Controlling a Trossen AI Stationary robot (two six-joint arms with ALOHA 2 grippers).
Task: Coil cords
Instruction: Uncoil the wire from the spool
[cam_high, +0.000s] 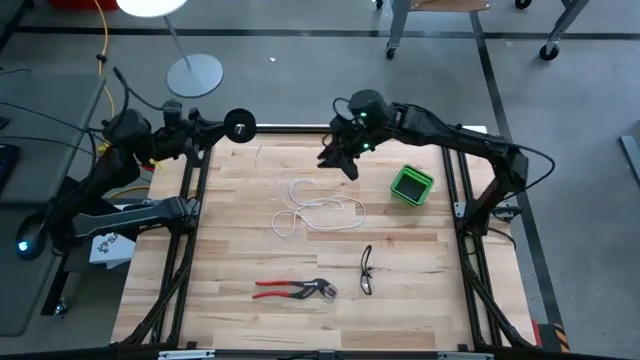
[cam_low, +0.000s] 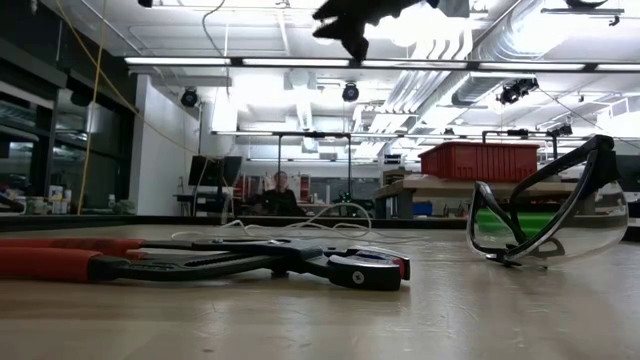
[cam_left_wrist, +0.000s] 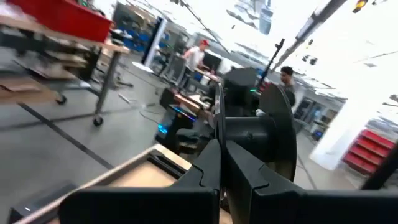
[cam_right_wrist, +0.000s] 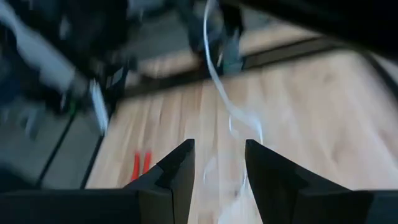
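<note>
The white cord (cam_high: 320, 210) lies in loose loops on the wooden table's middle. One strand (cam_right_wrist: 217, 74) rises from it toward the black round spool (cam_high: 240, 127). My left gripper (cam_high: 228, 128) holds that spool above the table's far left corner, its fingers (cam_left_wrist: 217, 168) shut. My right gripper (cam_high: 340, 162) hangs open above the table's far middle, over the far end of the loops. Nothing is between its fingers (cam_right_wrist: 180, 168). The low view shows it high up (cam_low: 345, 30). My left gripper is shut on the black spool's disc (cam_left_wrist: 277, 143), pinched between its two fingers. The fingers come about level from the table's left side. The spool is lifted clear of the table, its round face turned up in the high view.
Red-handled pliers (cam_high: 295, 290) and clear safety glasses (cam_high: 367, 270) lie near the table's front edge. A small green box (cam_high: 411, 185) stands at the right. Black frame rails (cam_high: 195, 200) run along both table sides. People stand in the room beyond.
</note>
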